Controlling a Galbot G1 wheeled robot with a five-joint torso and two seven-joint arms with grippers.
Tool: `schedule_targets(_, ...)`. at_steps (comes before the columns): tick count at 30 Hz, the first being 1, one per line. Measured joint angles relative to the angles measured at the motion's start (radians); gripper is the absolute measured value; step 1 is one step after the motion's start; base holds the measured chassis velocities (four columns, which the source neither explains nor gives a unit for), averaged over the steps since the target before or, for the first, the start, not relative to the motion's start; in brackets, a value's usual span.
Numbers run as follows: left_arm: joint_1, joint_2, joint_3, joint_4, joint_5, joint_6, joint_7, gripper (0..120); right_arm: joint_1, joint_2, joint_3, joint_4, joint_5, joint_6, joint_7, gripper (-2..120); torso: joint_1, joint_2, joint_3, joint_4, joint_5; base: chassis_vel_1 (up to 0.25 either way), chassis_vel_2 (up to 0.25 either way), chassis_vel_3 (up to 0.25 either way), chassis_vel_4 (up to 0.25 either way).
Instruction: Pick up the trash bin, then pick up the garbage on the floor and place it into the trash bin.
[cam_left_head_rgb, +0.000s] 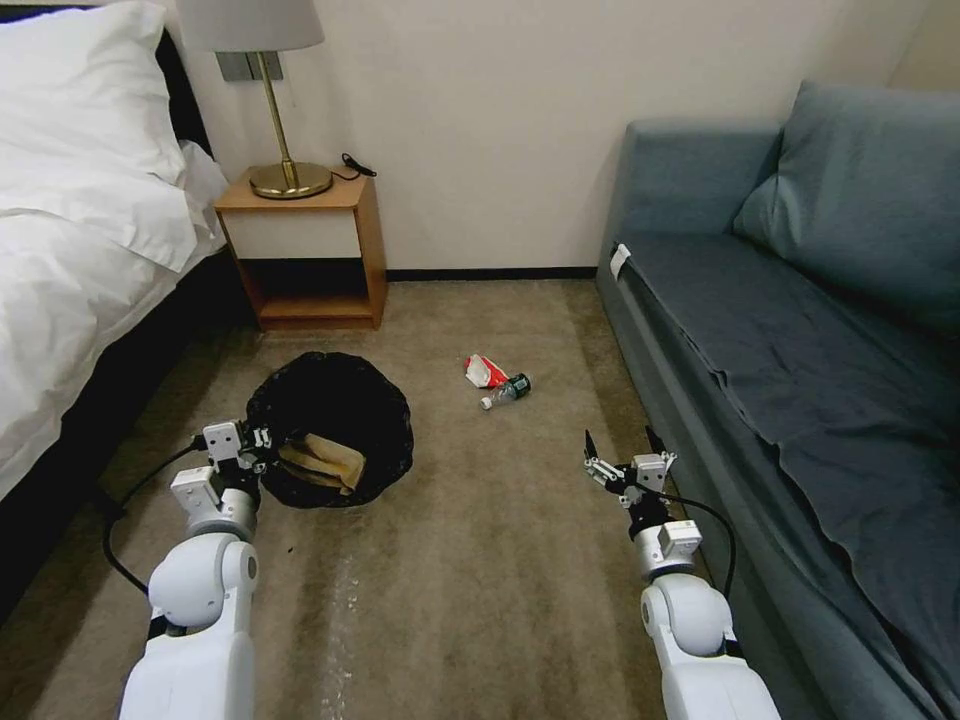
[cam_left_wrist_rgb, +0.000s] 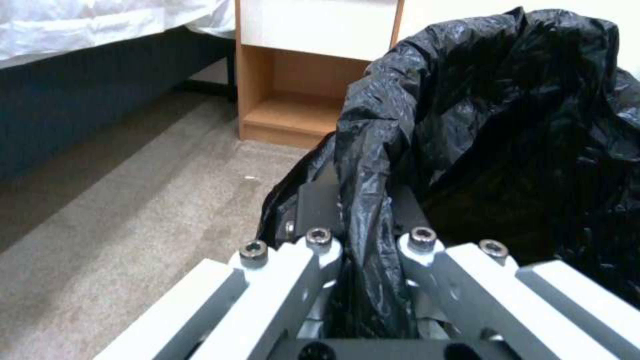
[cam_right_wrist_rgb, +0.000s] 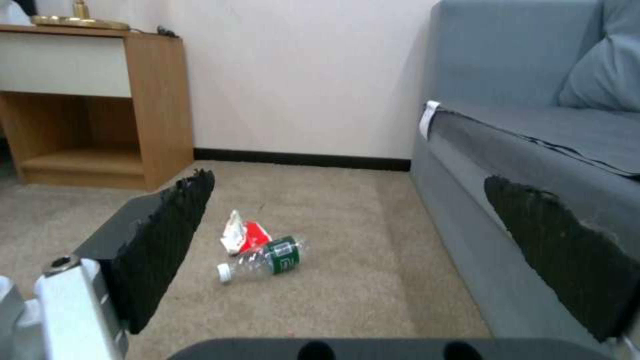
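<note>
1 bin, 1 paper bag inside, 1 red packet, 1 bottle, 2 grippers, 1 lamp, 1 nightstand, 1 sofa, 1 bed

- We see the trash bin, black bag over its rim, pinched by the left gripper, brown paper inside.
- The red-white packet and clear bottle lie touching, ahead of the right gripper.
</note>
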Motion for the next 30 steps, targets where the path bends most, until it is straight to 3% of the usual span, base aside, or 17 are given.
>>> schedule_targets(30, 0.009, 0.011, -0.02, -0.005, -0.019, -0.014, 0.004, 4, -0.008, -0.008, 0.002, 0.014, -0.006, -0.007, -0.017, 100, 0.0, 0.0, 0.0, 0.0, 0.0, -0.081, 0.09, 0.082, -0.081)
